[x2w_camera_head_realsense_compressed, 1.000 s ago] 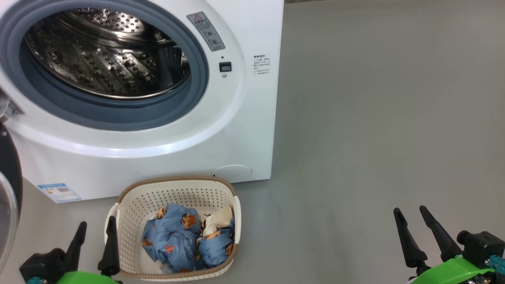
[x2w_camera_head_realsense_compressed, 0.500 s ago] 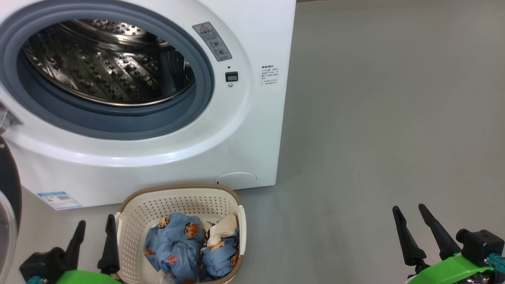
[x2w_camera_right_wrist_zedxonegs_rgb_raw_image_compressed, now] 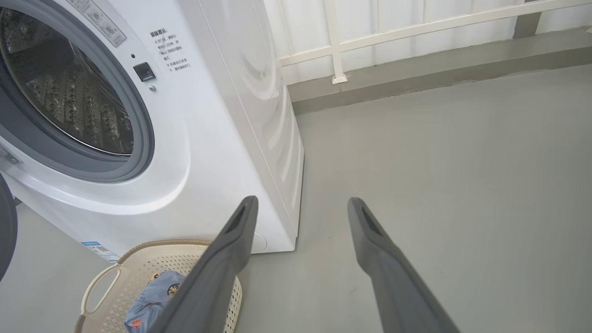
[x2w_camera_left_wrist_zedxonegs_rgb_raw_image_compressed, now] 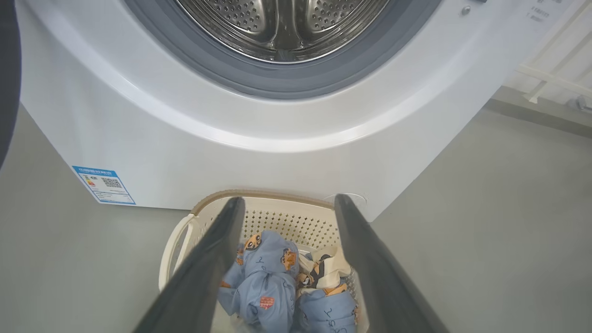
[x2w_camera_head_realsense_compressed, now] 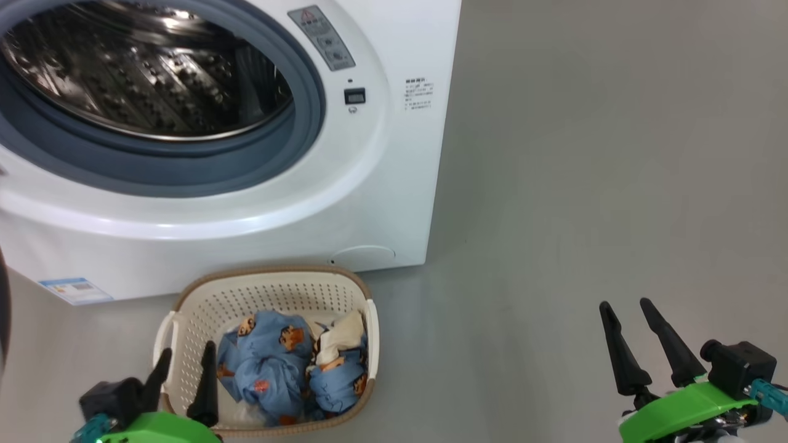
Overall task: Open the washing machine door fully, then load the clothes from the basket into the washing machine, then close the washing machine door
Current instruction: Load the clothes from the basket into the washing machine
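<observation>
Your left gripper (x2w_camera_head_realsense_compressed: 188, 348) has its two dark fingers spread as wide as they go, with nothing between them. In the head view it overlaps the front-left corner of the small cream perforated plastic basket (x2w_camera_head_realsense_compressed: 271, 271) with the brown woven-look rim. In the left wrist view that gripper (x2w_camera_left_wrist_zedxonegs_rgb_raw_image_compressed: 289, 200) frames the load. You can't tell its height above the rim.

Your right gripper (x2w_camera_head_realsense_compressed: 625, 303) is just as wide and holds nothing. It is over bare grey floor (x2w_camera_head_realsense_compressed: 585, 184), well apart from the basket.

The basket holds all the clothes (x2w_camera_head_realsense_compressed: 271, 360): bunched light blue cloth with orange-brown prints and a cream piece to the right. It sits on the floor just in front of the big white front-loading washing machine (x2w_camera_head_realsense_compressed: 381, 184). The steel perforated drum (x2w_camera_head_realsense_compressed: 123, 80) inside the grey-blue gasket (x2w_camera_head_realsense_compressed: 184, 175) shows no cloth in the visible part.

The glossy black door (x2w_camera_head_realsense_compressed: 2, 307) is swung open and cut to a sliver at the left edge. The top of the drum is cropped, and the blue label (x2w_camera_head_realsense_compressed: 74, 290) text is unreadable.

Compared with a second ago, the head camera has shifted. The left gripper sat left of the basket then and has moved in over it. Both grippers stay wide open.
</observation>
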Robot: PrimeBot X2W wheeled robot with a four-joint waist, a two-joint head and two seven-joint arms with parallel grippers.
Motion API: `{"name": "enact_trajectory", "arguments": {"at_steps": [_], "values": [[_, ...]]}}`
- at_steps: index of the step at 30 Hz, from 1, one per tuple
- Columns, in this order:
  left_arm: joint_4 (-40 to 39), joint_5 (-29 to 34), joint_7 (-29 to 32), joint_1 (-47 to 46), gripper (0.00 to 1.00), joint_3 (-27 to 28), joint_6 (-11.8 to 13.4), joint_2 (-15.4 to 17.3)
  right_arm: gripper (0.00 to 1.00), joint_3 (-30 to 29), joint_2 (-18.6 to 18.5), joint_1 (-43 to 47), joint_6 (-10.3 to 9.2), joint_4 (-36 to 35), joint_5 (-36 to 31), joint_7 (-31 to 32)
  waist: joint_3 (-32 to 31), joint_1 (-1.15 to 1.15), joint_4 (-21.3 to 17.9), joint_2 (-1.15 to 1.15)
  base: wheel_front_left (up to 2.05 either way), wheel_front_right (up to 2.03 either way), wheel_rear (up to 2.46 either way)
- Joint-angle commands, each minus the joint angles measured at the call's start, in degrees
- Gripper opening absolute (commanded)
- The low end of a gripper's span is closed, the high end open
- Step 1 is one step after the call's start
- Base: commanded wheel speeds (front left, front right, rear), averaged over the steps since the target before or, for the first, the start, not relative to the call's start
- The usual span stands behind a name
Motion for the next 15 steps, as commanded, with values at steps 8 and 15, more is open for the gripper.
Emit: {"name": "enact_trajectory", "arguments": {"at_steps": [8,15], "values": [[9.4,-3.0,-0.2,-9.1,1.00,-3.8,-0.1,2.4,1.00,1.9,1.3,-4.4,0.17,-2.3,-0.8,-0.7,8.5,0.00,-1.1,0.00,0.00,0.00,0.00],[19.5,-6.1,-0.2,-18.5,1.00,-9.8,-0.1,4.5,1.00,2.2,2.7,-8.0,0.17,-3.0,-1.3,-0.7,16.5,0.00,-1.8,0.00,0.00,0.00,0.00]]}}
